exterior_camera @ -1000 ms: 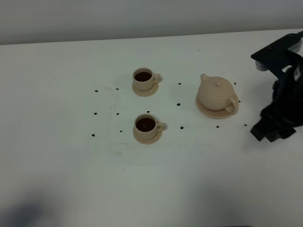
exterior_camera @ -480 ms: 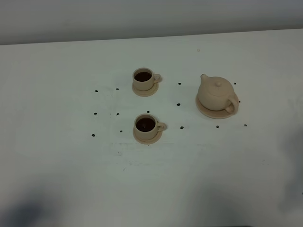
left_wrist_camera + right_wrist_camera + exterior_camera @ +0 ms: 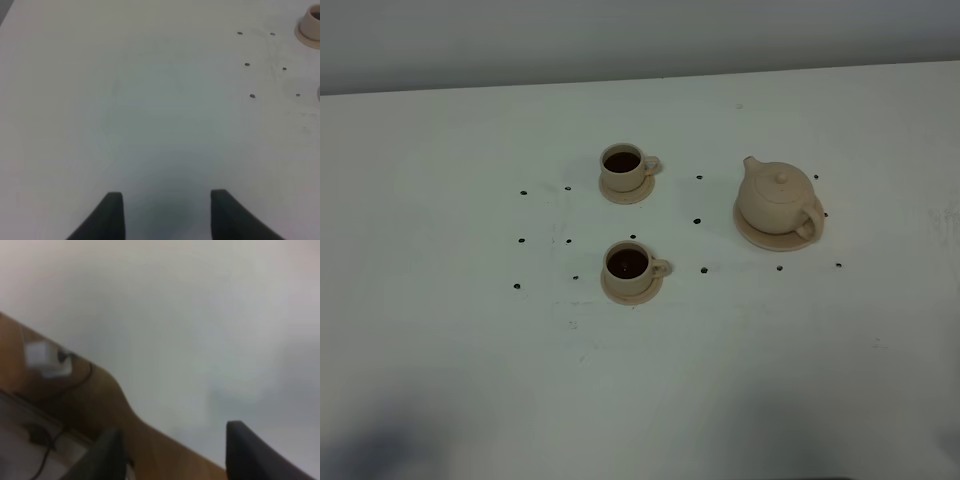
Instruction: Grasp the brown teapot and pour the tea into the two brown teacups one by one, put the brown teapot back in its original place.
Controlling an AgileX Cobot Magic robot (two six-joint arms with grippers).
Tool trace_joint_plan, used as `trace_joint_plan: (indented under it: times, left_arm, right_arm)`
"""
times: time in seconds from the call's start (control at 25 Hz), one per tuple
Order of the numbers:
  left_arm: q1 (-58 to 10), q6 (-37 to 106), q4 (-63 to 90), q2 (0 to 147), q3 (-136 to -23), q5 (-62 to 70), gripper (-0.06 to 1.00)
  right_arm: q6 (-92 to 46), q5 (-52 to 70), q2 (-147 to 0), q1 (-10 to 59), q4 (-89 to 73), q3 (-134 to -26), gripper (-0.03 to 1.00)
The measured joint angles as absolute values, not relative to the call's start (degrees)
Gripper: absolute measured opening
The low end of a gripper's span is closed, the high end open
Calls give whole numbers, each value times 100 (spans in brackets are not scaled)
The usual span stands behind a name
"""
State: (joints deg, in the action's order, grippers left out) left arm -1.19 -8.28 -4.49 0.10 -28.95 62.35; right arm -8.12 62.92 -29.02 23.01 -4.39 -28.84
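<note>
The brown teapot [image 3: 777, 198] is a plain pale tan-beige, matching the wider saucer plate [image 3: 752, 233] under it. The two brown teacups [image 3: 622, 168] [image 3: 628, 265] and their small saucers share that beige, each cup holding dark brown liquid. The table [image 3: 440, 340] is white, dotted with small black marks [image 3: 521, 240]. In the blurred right wrist view, a brown surface [image 3: 107, 405] shows, possibly wood.

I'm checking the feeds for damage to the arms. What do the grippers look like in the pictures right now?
Only fingertips show. The left gripper has two dark, matte fingers with rounded, tapering tips. The right gripper looks the same: two dark fingers, blurred. No gripper cables, markings or arm links are visible in either wrist view, and the high camera shows neither arm.
</note>
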Motion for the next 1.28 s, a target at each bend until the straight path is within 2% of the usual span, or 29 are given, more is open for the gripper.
trace_joint_plan:
  times: [0.4, 0.92, 1.28]
  left_arm:
    - [-119, -828, -449, 10, -2895, 6235, 43]
    - [-119, -828, -449, 10, -2895, 6235, 43]
    - [-119, -833, -449, 10, -2895, 6235, 43]
  right_arm:
    - [-762, 6256, -2614, 2183, -439, -2884, 44]
    - [-762, 6247, -1656, 58, -439, -2884, 44]
    - [-762, 6247, -769, -152, -439, -2884, 44]
